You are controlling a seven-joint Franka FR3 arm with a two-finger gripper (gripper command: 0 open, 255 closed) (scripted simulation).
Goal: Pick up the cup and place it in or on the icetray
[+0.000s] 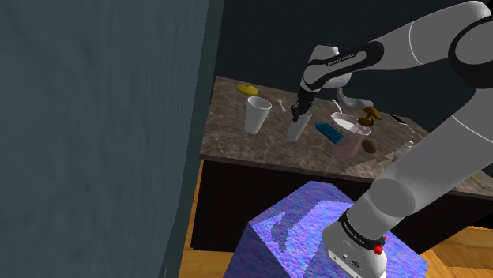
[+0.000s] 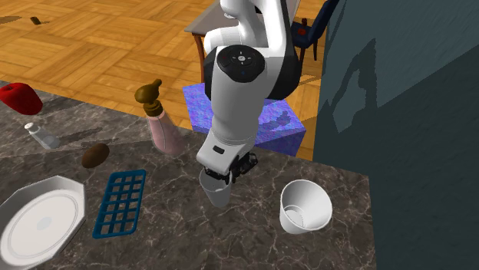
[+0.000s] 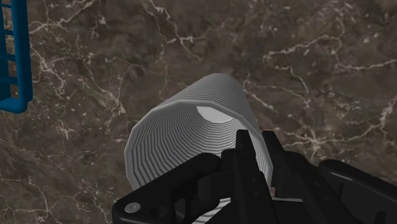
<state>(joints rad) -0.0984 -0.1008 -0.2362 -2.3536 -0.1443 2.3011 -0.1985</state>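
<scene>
We see the grey ribbed cup [image 3: 184, 127] near the blue ice tray [image 2: 120, 202], its rim wall clasped between our black gripper's [image 3: 257, 159] fingers. A white cup [image 2: 305, 205] stands farther from the tray, on the marbled counter [image 2: 345, 245].

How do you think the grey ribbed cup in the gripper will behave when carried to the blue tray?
The grey cup looks thin-walled and empty, so probably light. The gripper pinches one side of its rim, so it may tilt. Tall and narrow, it could tip on the gridded tray.
</scene>
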